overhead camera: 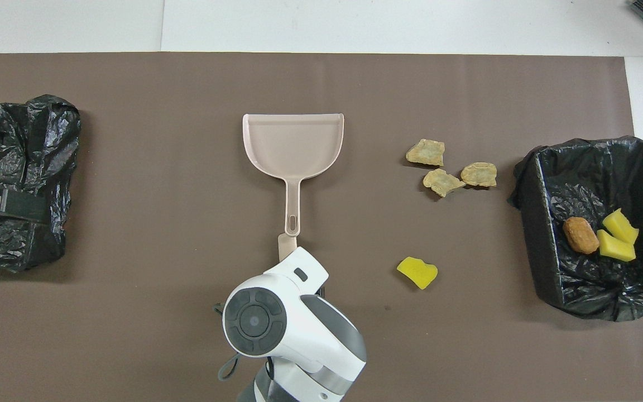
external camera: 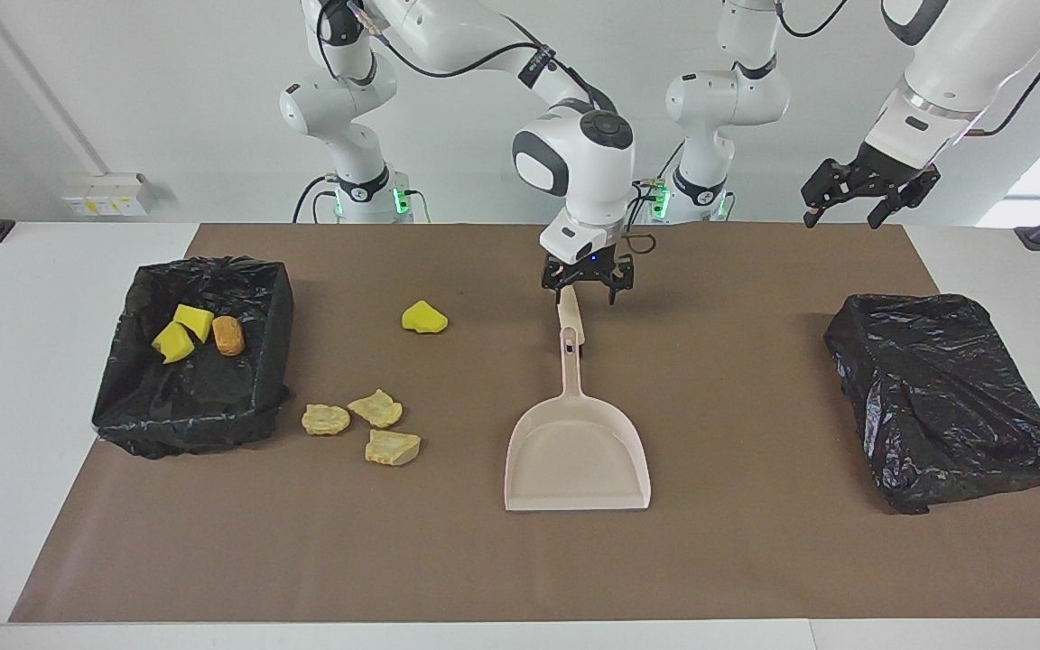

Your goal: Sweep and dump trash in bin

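The beige dustpan (external camera: 577, 454) (overhead camera: 293, 144) lies flat mid-mat, handle toward the robots, nothing in it. My right gripper (external camera: 587, 292) hangs open and empty above the handle's end; in the overhead view its wrist hides it. Loose trash lies on the mat toward the right arm's end: a yellow wedge (external camera: 424, 317) (overhead camera: 417, 272) and three tan lumps (external camera: 376, 409) (overhead camera: 442, 182). The black-lined bin (external camera: 278, 302) (overhead camera: 538, 223) holds two yellow wedges (external camera: 182, 331) (overhead camera: 617, 235) and an orange-brown nugget (external camera: 228, 335) (overhead camera: 580, 234). My left gripper (external camera: 845, 215) waits open, raised over the left arm's end.
A beige brush end (external camera: 569, 323) (overhead camera: 284, 245) pokes out beside the dustpan handle's tip, mostly hidden under my right wrist. A crumpled black bag (external camera: 944, 397) (overhead camera: 14, 178) sits at the left arm's end of the brown mat (external camera: 755, 560).
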Robot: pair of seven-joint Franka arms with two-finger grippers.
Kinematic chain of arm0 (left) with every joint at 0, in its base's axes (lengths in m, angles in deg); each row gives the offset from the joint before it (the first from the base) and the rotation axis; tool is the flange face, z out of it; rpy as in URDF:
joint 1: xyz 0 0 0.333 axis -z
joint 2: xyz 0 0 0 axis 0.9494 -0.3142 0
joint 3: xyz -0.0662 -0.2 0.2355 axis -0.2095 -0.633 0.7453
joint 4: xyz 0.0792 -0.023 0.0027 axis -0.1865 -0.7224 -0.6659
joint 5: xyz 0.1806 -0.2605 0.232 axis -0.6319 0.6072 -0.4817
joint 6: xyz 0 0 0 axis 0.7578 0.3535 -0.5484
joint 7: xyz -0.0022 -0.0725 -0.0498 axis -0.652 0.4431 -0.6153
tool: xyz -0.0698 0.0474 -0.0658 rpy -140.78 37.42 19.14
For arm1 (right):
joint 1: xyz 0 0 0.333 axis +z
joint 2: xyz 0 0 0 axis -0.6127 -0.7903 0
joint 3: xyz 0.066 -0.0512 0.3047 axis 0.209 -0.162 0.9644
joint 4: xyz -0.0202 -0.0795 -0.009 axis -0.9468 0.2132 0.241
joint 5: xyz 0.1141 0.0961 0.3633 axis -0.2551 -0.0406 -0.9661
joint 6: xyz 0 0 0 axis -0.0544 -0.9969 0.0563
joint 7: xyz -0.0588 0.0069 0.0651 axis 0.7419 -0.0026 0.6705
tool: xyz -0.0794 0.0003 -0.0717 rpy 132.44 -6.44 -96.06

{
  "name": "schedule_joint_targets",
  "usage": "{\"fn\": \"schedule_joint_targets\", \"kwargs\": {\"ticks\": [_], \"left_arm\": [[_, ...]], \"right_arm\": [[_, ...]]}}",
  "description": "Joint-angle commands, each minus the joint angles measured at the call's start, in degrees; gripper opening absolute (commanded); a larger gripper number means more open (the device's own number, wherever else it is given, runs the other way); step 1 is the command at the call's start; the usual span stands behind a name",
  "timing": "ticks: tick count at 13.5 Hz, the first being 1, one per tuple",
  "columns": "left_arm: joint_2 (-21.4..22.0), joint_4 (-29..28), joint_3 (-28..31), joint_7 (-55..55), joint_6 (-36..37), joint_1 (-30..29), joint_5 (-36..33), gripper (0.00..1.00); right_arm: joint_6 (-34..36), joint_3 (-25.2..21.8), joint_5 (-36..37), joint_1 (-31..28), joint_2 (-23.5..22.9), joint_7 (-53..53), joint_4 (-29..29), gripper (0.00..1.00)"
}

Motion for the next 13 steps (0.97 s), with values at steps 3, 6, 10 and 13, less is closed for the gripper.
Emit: {"fn": "schedule_joint_targets", "kwargs": {"ticks": [3, 6, 10, 13], "left_arm": [[1.2, -1.6, 0.0, -0.5, -0.3, -0.2, -0.4, 1.00], [1.2, -2.0, 0.0, -0.6, -0.3, 0.0, -0.4, 1.00], [0.8, -2.0, 0.0, -0.7, -1.2, 0.2, -0.4, 1.00], [0.2, -2.0, 0.0, -0.8, -6.3, 0.4, -0.4, 1.00]], "right_arm": [[-6.0, 0.3, -7.0, 1.9, 7.7, 0.0, -13.6, 0.96], [-6.0, 0.3, -7.3, 2.6, 7.8, 0.0, -15.0, 0.79], [-5.8, 0.3, -7.4, 2.6, 7.7, 1.6, -14.7, 0.25], [-4.9, 0.3, -7.4, 2.4, 7.7, 1.6, -13.5, 0.00]]}}
